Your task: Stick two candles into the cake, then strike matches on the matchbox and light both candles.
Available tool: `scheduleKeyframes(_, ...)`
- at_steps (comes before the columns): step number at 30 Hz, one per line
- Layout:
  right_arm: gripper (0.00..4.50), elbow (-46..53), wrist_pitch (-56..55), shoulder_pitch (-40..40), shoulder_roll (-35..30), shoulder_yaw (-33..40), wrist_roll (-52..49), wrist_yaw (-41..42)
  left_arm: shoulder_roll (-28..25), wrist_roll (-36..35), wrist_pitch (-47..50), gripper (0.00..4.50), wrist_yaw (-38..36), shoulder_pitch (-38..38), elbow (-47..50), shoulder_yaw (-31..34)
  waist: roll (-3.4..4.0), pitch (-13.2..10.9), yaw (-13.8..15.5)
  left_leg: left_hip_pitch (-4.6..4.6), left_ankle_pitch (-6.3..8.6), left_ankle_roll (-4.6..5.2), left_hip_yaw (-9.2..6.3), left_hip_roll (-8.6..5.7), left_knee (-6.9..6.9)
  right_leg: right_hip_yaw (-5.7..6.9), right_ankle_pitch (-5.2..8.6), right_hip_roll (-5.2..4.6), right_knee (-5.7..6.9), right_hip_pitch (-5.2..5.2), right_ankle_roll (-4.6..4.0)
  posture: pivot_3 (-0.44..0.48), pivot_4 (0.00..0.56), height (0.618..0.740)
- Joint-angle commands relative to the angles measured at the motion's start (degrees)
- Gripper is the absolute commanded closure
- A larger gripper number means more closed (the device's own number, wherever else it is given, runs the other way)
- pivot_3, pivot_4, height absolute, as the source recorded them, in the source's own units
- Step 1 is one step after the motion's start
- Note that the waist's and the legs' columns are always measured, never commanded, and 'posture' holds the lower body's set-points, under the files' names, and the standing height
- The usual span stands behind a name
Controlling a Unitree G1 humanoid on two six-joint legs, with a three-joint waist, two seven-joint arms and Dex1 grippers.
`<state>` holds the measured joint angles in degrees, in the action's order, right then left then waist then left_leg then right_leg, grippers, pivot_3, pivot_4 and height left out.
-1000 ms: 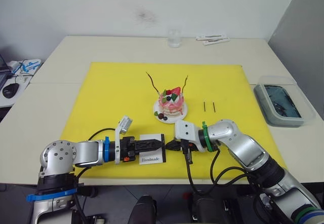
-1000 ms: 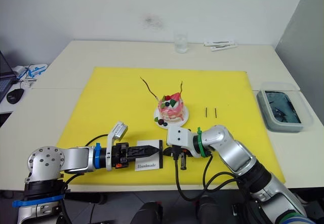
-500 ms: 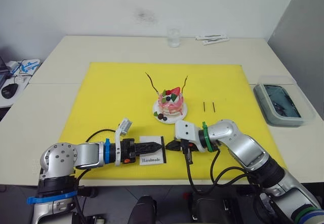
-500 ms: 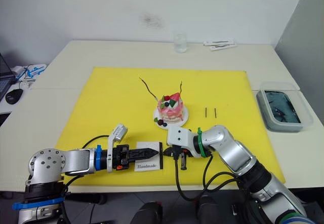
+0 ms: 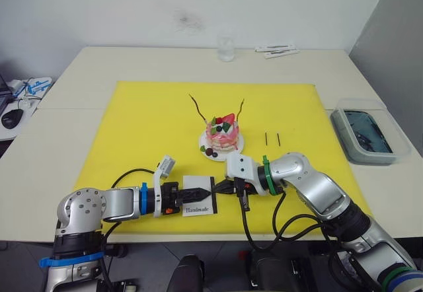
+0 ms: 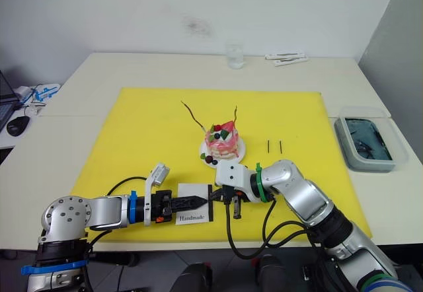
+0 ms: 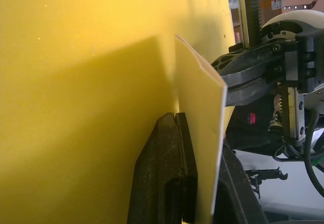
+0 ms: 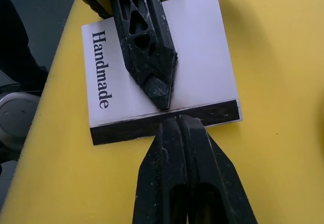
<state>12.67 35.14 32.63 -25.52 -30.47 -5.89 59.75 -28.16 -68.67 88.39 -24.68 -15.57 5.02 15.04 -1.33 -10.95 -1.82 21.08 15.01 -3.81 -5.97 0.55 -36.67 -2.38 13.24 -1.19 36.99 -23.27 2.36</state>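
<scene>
As we compare with a second ago, right gripper (image 8: 174, 120), pinched shut, has crept onto matchbox (image 5: 199, 201) black strip; left gripper (image 5: 201, 191) has just clamped on matchbox, below cake (image 5: 223, 136). No strike seems imminent; we see no match in right's tips.

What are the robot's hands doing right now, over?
Left gripper jaws shut on the matchbox. Right gripper jaws shut, tip at its black strip. Both candles in the cake. Matches lie untouched.

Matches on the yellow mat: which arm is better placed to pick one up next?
Right. The matches lie on the mat at the robot's right, nearer the right gripper. The left gripper is clamped on the matchbox.
</scene>
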Motion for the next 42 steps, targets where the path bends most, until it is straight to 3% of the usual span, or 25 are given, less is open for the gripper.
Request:
scheduleKeyframes(1, 4.5, 4.2, 0.9, 1.6, -0.5, 3.2, -1.9, -0.3, -1.8, 0.1, -0.2, 4.46, -2.2, 1.0, 2.0, -0.3, 0.0, 0.0, -0.1, 0.0, 0.0, 0.0, 0.0, 0.0, 0.0, 0.0, 0.0, 0.0, 0.0, -0.01, 0.0, 0.0, 0.15, 0.74)
scheduleKeyframes(10, 4.5, 14.9, 8.3, 0.0, -5.2, 14.6, -8.6, -2.4, -7.8, -0.1, -5.8, 4.46, -11.8, 0.9, 8.3, -1.3, 0.01, 0.0, -0.1, 0.13, 0.0, 0.0, 0.0, 0.04, 0.26, 0.03, 0.0, 0.02, -0.01, -0.25, 0.0, 0.0, 0.15, 0.74)
scheduleKeyframes(14, 4.5, 20.3, 9.7, -3.9, -7.9, 23.3, -12.3, -5.3, -11.3, 2.1, -12.0, 4.46, -18.5, 0.2, 12.6, -3.2, 0.01, 0.0, 0.0, 0.76, -0.01, -0.02, -0.06, 0.04, 0.28, 0.09, -0.06, 0.02, 0.0, -0.82, 0.12, 0.0, 0.15, 0.74)
scheduleKeyframes(22, 4.5, 28.8, 11.3, -17.3, -12.4, 38.3, -14.5, -13.2, -12.6, 0.4, -16.3, 4.46, -20.8, -0.6, 15.2, -1.6, 0.0, 0.0, 0.0, 0.88, -0.01, -0.03, 0.06, 0.04, 0.28, 0.01, 0.02, 0.0, -0.08, -0.89, 0.2, 0.0, 0.15, 0.74)
scheduleKeyframes(27, 4.5, 33.1, 8.8, -29.1, -9.5, 43.9, -12.7, -20.3, -12.8, -0.7, -17.2, 4.46, -20.1, -0.4, 14.8, 0.0, 0.01, 0.0, 0.0, 0.85, -0.01, -0.02, 0.07, 0.07, 0.28, 0.02, 0.04, 0.04, -0.02, -0.89, 0.19, 0.0, 0.15, 0.74)
scheduleKeyframes(33, 4.5, 34.4, 4.4, -40.1, -2.3, 44.2, -9.4, -29.8, -12.3, -2.4, -17.3, 4.46, -18.8, 0.4, 14.3, 1.0, 0.01, 0.0, 0.0, 0.79, -0.01, -0.02, 0.13, 0.08, 0.27, -0.05, 0.02, 0.04, 0.0, -0.88, 0.23, 0.0, 0.15, 0.74)
scheduleKeyframes(38, 2.88, 36.0, 1.8, -45.3, -0.6, 42.8, -9.5, -31.4, -13.1, -4.6, -16.6, 4.5, -18.6, 0.9, 14.3, 0.8, 0.01, 0.0, 0.0, 0.77, -0.02, -0.02, 0.16, 0.08, 0.26, -0.08, 0.14, 0.04, 0.01, -0.87, 0.01, 0.0, 0.15, 0.74)
scheduleKeyframes(42, 1.5, 35.5, 0.7, -45.1, 0.8, 41.2, -8.9, -34.0, -13.0, -4.7, -17.0, 4.5, -17.9, 1.2, 14.1, 0.4, 0.01, 0.0, -0.1, 0.75, -0.02, -0.02, 0.15, 0.09, 0.26, -0.07, 0.15, 0.05, 0.04, -0.86, 0.0, 0.0, 0.15, 0.74)
